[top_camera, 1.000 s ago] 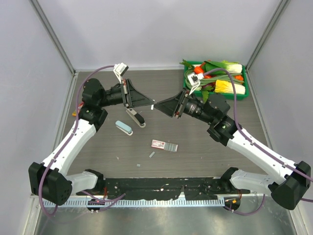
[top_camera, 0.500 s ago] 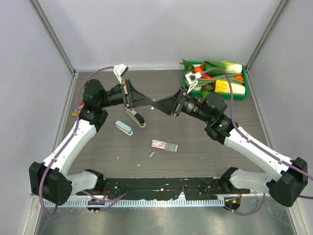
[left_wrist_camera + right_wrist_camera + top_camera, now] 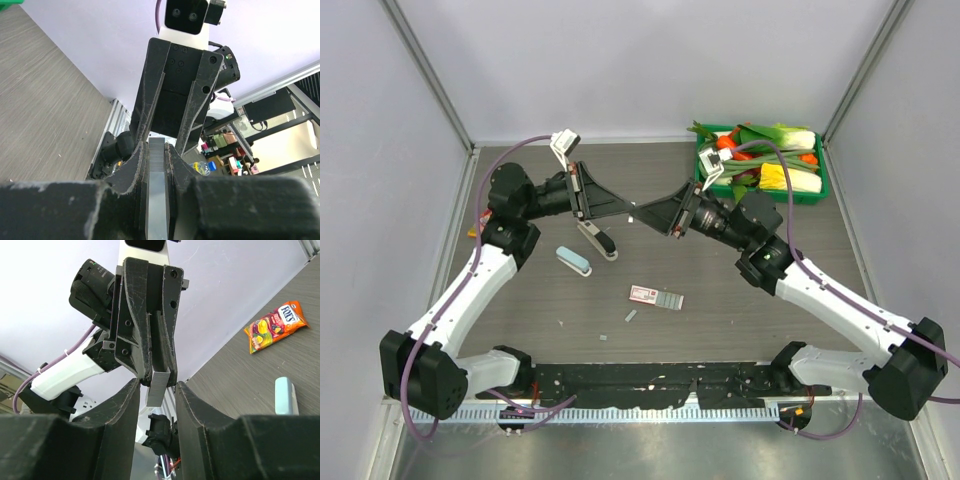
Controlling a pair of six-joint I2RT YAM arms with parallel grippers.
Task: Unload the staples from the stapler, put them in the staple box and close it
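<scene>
My left gripper [image 3: 624, 209] is shut on a silvery strip of staples [image 3: 157, 185], held in the air above the table. The strip also shows in the right wrist view [image 3: 161, 385], sticking out of the left fingers. My right gripper [image 3: 643, 214] is open, tip to tip with the left one, with a finger on each side of the strip's free end and not touching it. The stapler's pale blue top [image 3: 573, 260] lies on the table below the left gripper. A white and dark part [image 3: 598, 241] lies beside it.
A small pink-and-white box [image 3: 655, 296] lies mid-table, with loose staple bits [image 3: 631, 316] in front of it. A green basket [image 3: 822, 190] of vegetables stands at the back right. An orange candy packet [image 3: 275, 325] lies at the left edge.
My right gripper has moved slightly left towards the left gripper, so its open fingers now straddle the strip's end. The left gripper has stayed put.
</scene>
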